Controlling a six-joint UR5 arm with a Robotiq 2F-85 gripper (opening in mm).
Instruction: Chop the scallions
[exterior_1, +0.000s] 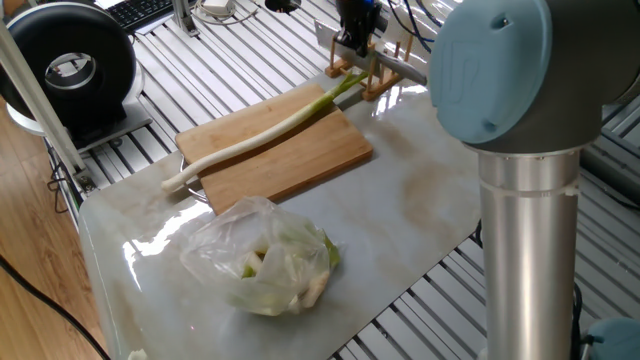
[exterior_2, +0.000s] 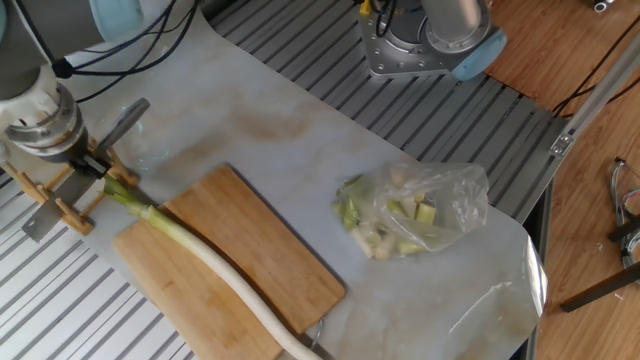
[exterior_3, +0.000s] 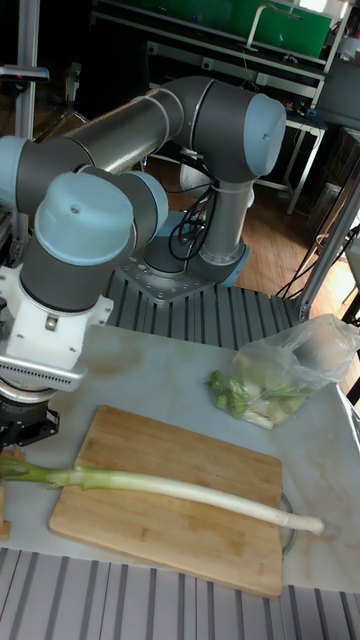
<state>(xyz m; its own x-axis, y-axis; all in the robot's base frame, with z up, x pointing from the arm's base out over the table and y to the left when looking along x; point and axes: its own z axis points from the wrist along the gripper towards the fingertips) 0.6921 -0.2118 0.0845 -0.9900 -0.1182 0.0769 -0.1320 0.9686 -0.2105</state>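
Observation:
The scallions are one long stalk (exterior_1: 262, 133) lying diagonally across the wooden board (exterior_1: 300, 160), white end past the board's near-left corner, green end at the far corner. The stalk (exterior_2: 210, 262) and board (exterior_2: 260, 260) also show from the other side, and the stalk (exterior_3: 170, 486) spans the board in the tall view. My gripper (exterior_1: 350, 45) hangs over the small wooden rack (exterior_1: 378, 80) beside the green tip. It (exterior_2: 88, 165) looks shut on a knife (exterior_2: 42, 217) whose grey blade sticks out to the lower left. The fingertips are mostly hidden.
A clear plastic bag (exterior_1: 265, 260) of pale green vegetable pieces lies on the white slab near the front. A black round fan (exterior_1: 70, 65) stands at the far left. My arm's base (exterior_2: 430, 35) is bolted beyond the slab, and slatted metal table surrounds everything.

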